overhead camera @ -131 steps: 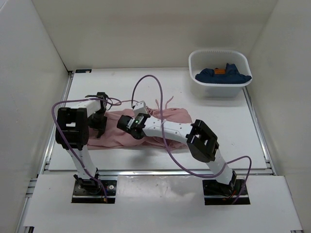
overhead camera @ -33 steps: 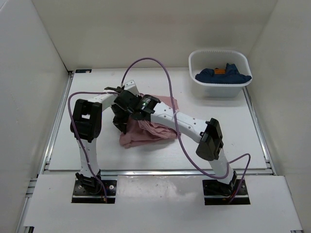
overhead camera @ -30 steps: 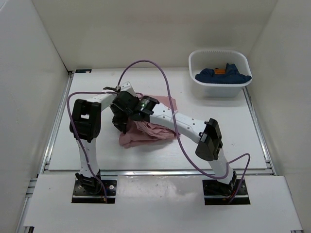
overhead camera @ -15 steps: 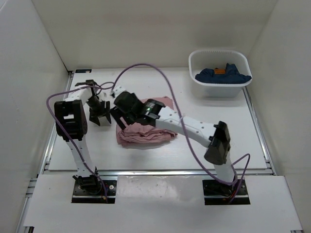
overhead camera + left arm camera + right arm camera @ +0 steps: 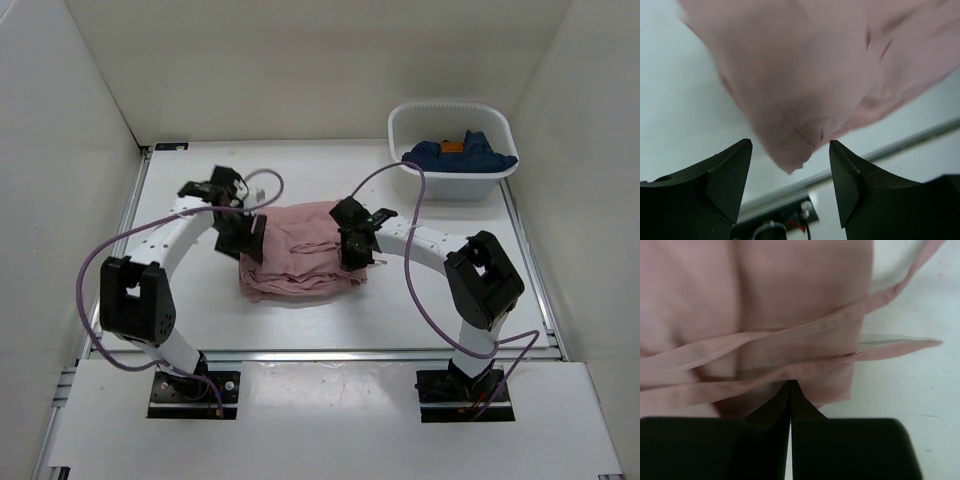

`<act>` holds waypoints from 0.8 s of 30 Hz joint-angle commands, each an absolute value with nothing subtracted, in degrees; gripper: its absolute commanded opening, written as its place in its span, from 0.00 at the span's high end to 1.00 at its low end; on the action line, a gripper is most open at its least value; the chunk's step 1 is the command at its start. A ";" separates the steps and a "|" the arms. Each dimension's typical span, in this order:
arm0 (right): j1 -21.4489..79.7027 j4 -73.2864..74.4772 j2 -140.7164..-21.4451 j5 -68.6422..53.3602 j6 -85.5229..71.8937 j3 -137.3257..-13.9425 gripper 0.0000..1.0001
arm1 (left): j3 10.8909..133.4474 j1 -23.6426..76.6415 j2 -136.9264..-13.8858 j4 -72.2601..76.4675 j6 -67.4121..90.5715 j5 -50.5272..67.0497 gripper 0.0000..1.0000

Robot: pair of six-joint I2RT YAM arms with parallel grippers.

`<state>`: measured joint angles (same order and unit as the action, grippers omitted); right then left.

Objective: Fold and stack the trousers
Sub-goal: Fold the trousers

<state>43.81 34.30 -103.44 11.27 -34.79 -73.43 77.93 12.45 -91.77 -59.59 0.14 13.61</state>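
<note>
The dusty-pink trousers point(image 5: 300, 255) lie folded in a compact pile in the middle of the table. My left gripper point(image 5: 241, 236) is open at the pile's left edge; in the left wrist view its gripper point(image 5: 790, 144) has a corner of the trousers point(image 5: 805, 75) between the spread fingers, not pinched. My right gripper point(image 5: 356, 247) is shut at the pile's right edge. In the right wrist view the gripper point(image 5: 790, 383) has its closed tips against the folded layers of the trousers point(image 5: 765, 300). A thin pink drawstring point(image 5: 900, 344) trails right onto the table.
A white basin point(image 5: 452, 182) stands at the back right with a dark blue garment point(image 5: 458, 155) with an orange tag in it. Purple cables point(image 5: 400, 185) loop above both arms. White walls close in the table on three sides.
The trousers went from spread wide to a compact folded pile. My right gripper swung from the pile's left side to its right edge. My left gripper came back to the left edge.
</note>
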 commanded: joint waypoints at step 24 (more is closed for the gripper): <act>23.60 59.22 -85.52 6.77 -27.35 -79.18 0.01 | 69.96 8.54 -68.29 -48.25 0.00 -1.03 0.00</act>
<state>30.94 45.19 -86.78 5.82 -32.23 -76.62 67.55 12.51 -70.11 -50.02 -0.08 4.78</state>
